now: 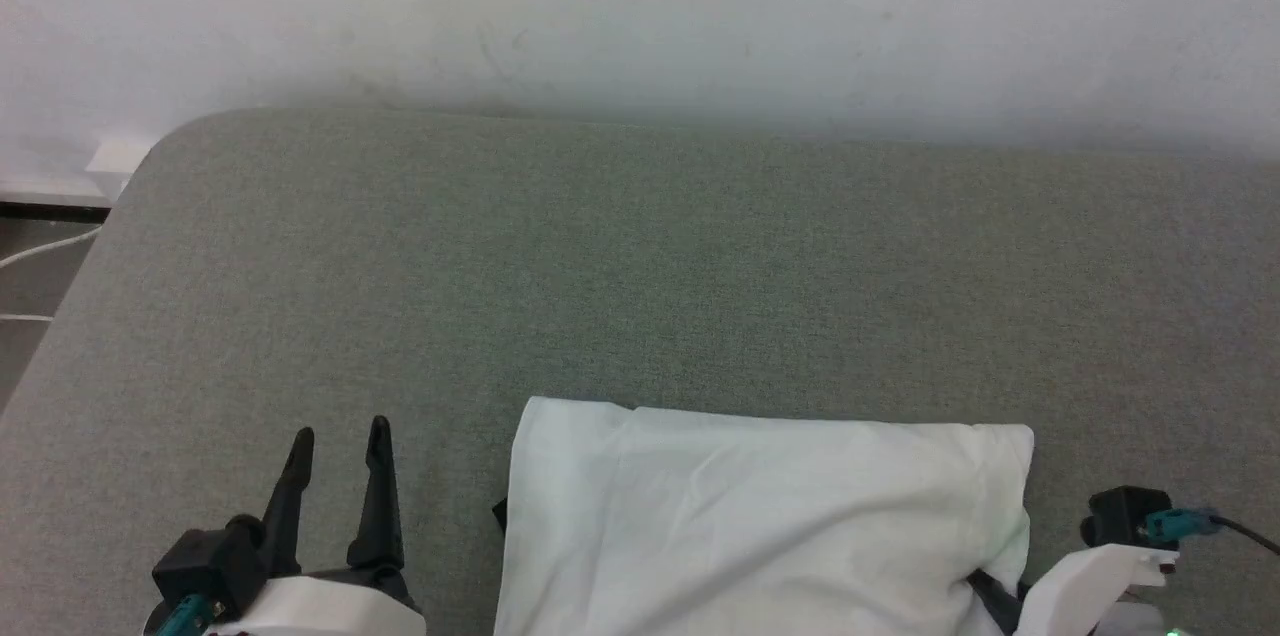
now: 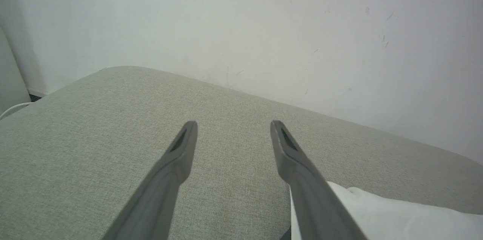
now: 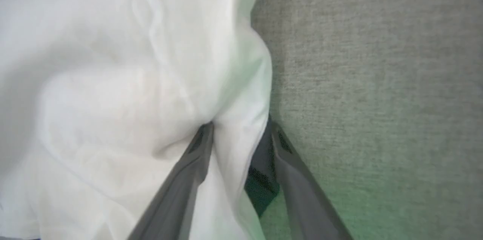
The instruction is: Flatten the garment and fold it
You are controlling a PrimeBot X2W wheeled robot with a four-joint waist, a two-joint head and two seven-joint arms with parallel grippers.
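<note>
Two claws at work, and they tell different stories. Left claw (image 1: 341, 428) hangs wide and empty above the pad (image 1: 640, 266), fingers pointing toward the wall (image 1: 640, 6), nothing between them but grey weave. Just to its right lies the shirt (image 1: 760, 516), a white rectangle on the pad, its edge near the claw's right finger with a strip of pad between them. In the left wrist view a white corner peeks out from behind that finger.

Over on the other side, right claw (image 3: 240, 126) is narrow, fingers pressed in on a bunched fold at the shirt's right edge. Cloth puckers around its left finger, and a ridge of white stands between the two. Against the inside of its right finger, a black strip (image 3: 260, 179) of the shirt pokes out from under the white. Right of that claw, bare pad. Left of it and ahead, rumpled white cloth, soft creases running toward the pinch. In the head view, the creases at the shirt's lower right corner draw down to the spot where the cloth hides the fingers.
</note>
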